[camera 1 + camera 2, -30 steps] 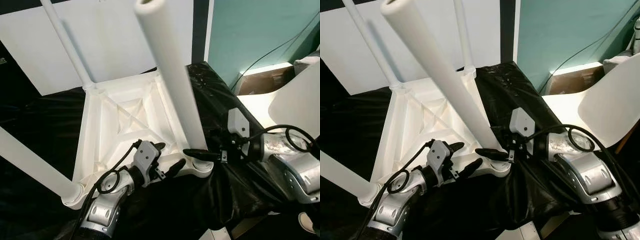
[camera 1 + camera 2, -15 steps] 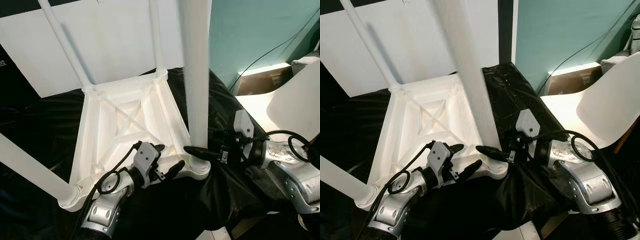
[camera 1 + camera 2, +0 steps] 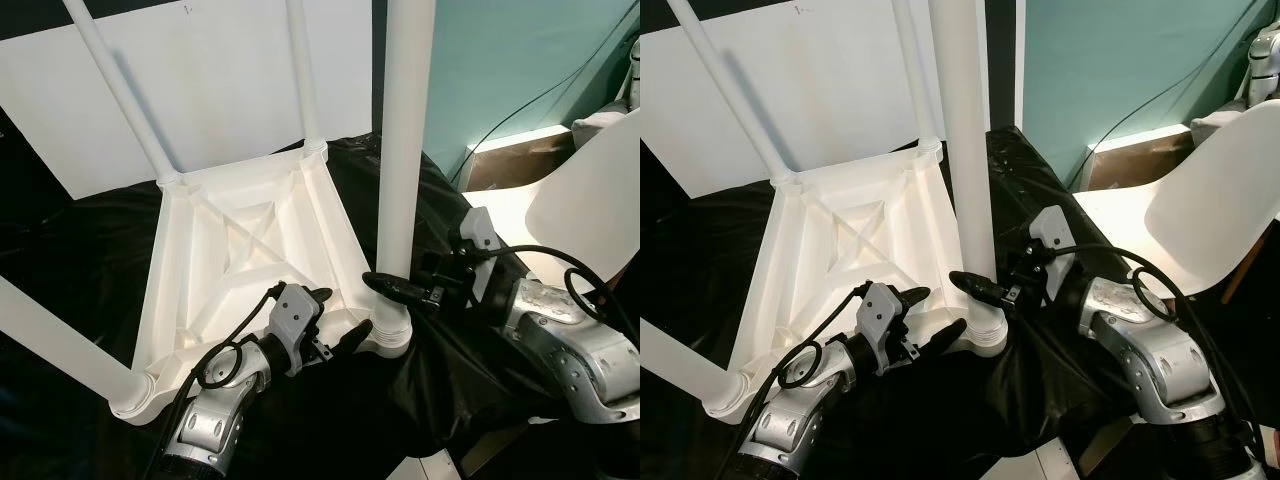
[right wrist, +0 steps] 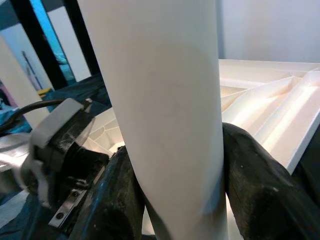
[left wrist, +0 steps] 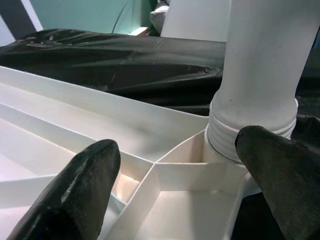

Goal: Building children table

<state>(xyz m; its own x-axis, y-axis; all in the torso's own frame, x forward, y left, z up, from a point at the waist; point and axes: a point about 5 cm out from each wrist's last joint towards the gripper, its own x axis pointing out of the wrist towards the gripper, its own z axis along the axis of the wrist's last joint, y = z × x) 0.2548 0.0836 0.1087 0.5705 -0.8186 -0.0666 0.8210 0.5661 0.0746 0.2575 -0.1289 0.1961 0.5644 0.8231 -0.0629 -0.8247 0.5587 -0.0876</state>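
in the left eye view, the upturned white plastic children's table top [image 3: 235, 250], ribbed with a moulded cross-brace, lay on a crinkled glossy black sheet [image 3: 60, 260] over the surface. the right gripper [image 3: 385, 288] was clenched on the smooth white tubular leg [image 3: 405, 150] just above its base, the leg standing near upright in the near corner socket [image 3: 388, 335]. the left gripper [image 3: 335, 315] hovered released at the table's near edge, beside that socket. three other legs were already seated, so the step in hand appeared to be fitting the last one.

in the right eye view, a white moulded chair [image 3: 1210, 215] stood off to the robot's right.

in the left wrist view, the leg's threaded end [image 5: 250, 137] showed ridges still above the socket rim; the next move likely called for turning it down while bracing the top.

in the right wrist view, matte black fingers [image 4: 260, 185] pressed both sides of the leg.
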